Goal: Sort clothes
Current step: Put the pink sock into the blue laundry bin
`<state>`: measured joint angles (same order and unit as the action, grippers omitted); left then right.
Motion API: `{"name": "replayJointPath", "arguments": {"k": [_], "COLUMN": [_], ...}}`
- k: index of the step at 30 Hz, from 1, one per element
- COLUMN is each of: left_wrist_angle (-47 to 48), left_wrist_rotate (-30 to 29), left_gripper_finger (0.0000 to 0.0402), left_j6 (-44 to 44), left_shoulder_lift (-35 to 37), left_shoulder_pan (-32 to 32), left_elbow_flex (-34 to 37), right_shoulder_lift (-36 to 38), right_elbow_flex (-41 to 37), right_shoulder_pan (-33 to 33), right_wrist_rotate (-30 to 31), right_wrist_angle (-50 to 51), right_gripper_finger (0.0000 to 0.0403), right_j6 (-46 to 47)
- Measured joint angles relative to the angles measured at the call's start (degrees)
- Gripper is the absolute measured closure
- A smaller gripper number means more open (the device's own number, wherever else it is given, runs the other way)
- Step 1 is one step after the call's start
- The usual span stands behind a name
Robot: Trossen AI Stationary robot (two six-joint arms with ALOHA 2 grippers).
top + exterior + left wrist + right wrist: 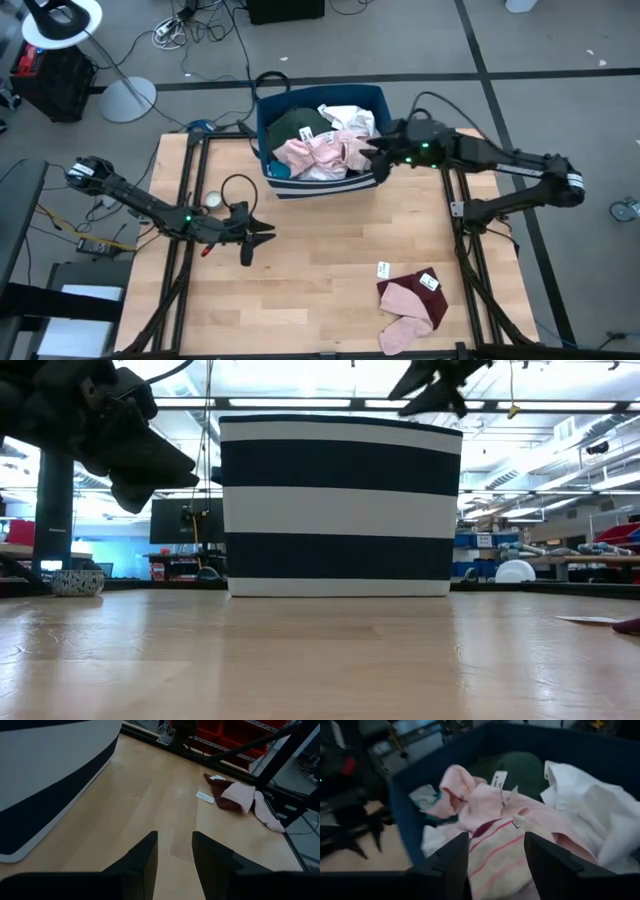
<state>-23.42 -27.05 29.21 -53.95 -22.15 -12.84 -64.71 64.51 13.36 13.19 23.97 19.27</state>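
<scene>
Clothes sit in two groups. Group one fills the dark blue bin with white stripes [322,185] at the far edge of the table: one pink garment [318,153] with a cream item with thin red stripes on top, one dark green top [295,124] behind it, one white piece [350,118] beside that, and a sliver of teal fabric [427,797] low against the bin wall. Two white tags [499,779] show on the pile in the right wrist view. Group two lies on the bare wooden table [320,260] near its front right corner: one maroon item [425,295] with one pale pink item [402,318] partly over it, touching. Two white tags there: one on the maroon cloth, one loose tag [383,270] just beside it on the wood.

Right gripper [372,158] hangs over the bin's right rim, directly above the striped cream item; fingers spread apart, nothing between them. Fabric below, not clamped.

Left gripper [250,240] hovers above the table's left half, well apart from both groups; fingers apart, empty, pointing toward the maroon and pink pair.

One small patterned bowl [77,582] sits at the table's left edge.
</scene>
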Motion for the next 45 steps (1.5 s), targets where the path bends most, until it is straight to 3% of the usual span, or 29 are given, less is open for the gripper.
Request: {"name": "replayJointPath", "arguments": {"k": [9,18,29,36,45], "left_wrist_angle": [-0.41,-1.18,-1.2,-1.19,-1.11], "left_wrist_rotate": [0.02,0.03,0.07,0.07,0.07], "left_gripper_finger": [0.0275,0.0275,0.0275,0.0275,0.0275], "left_j6": [0.0,0.0,0.02,0.04,1.11], "left_shoulder_lift": [0.0,0.0,0.0,-0.02,-0.04], "left_shoulder_pan": [0.0,0.0,0.0,0.0,0.0], "left_elbow_flex": [0.0,0.0,0.0,0.0,0.0], "right_shoulder_lift": [10.66,11.19,3.0,-5.09,-13.35], "right_elbow_flex": [0.02,-4.78,-15.84,-16.59,-16.59], "right_shoulder_pan": [-9.51,-27.0,-43.24,-50.31,-56.68], "right_wrist_rotate": [-0.94,5.12,5.21,4.9,-0.36], "right_wrist_angle": [13.68,24.14,23.85,19.82,10.93], "right_gripper_finger": [0.0219,0.0222,0.0222,0.0222,0.0222], "right_j6": [7.48,26.02,49.39,53.19,54.69]}}
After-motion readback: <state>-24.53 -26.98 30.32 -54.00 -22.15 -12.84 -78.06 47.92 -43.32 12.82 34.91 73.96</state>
